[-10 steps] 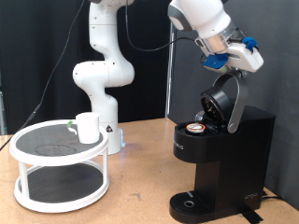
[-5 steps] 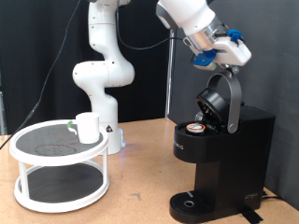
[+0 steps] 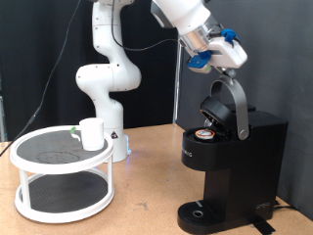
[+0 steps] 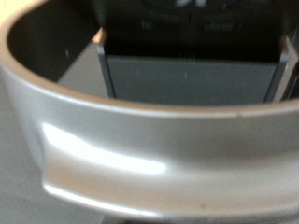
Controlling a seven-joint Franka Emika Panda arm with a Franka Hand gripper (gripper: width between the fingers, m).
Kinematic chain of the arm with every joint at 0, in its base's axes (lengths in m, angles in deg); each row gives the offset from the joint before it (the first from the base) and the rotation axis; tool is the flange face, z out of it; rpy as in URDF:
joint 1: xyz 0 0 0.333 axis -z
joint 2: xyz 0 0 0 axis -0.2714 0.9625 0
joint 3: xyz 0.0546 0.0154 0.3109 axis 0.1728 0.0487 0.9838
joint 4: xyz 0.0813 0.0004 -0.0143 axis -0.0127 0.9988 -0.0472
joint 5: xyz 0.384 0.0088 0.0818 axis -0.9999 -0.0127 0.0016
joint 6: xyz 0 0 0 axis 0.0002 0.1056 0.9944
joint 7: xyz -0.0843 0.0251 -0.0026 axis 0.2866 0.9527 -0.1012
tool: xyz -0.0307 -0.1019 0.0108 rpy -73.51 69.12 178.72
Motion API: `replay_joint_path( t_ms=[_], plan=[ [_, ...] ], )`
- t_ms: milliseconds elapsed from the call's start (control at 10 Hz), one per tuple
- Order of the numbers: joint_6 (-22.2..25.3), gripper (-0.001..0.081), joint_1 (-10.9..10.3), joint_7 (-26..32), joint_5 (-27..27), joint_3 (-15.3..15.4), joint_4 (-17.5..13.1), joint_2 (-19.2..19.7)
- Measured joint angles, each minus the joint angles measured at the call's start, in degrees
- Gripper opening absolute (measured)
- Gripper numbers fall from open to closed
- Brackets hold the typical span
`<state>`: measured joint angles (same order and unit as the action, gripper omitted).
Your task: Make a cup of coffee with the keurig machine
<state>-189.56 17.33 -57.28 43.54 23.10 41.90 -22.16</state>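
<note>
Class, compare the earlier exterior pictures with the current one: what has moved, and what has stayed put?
The gripper has shifted toward the exterior view's left and slightly up, above the keurig machine. Its raised lid has swung a little towards closed. The pod stays seated in the machine, and the cup stays on the white tiered stand.

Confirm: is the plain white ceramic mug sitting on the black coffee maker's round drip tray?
No. In the exterior view the plain white ceramic mug stands on the white two-tier round rack, away from the black coffee maker.
</note>
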Motion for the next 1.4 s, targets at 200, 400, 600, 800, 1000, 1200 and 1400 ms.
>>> replay_joint_path(
  t_ms=[200,400,600,800,1000,1200,1400],
  plan=[
    [1.1,0.0000,1.6,-3.1,4.8,-0.4,0.1,0.0],
    [1.6,0.0000,2.9,-6.0,8.3,-0.5,0.1,0.6],
    [1.9,0.0000,3.7,-6.5,10.2,-0.6,0.1,1.2],
    [2.5,0.0000,4.4,-6.5,12.5,-0.6,0.2,2.0],
    [2.6,0.0000,5.2,-6.4,15.5,-0.8,0.5,3.6],
    [2.5,0.0000,5.5,-6.4,17.3,-1.1,0.7,5.4],
    [1.4,0.0000,5.6,-6.3,17.8,-1.1,1.6,7.3]
  ],
)
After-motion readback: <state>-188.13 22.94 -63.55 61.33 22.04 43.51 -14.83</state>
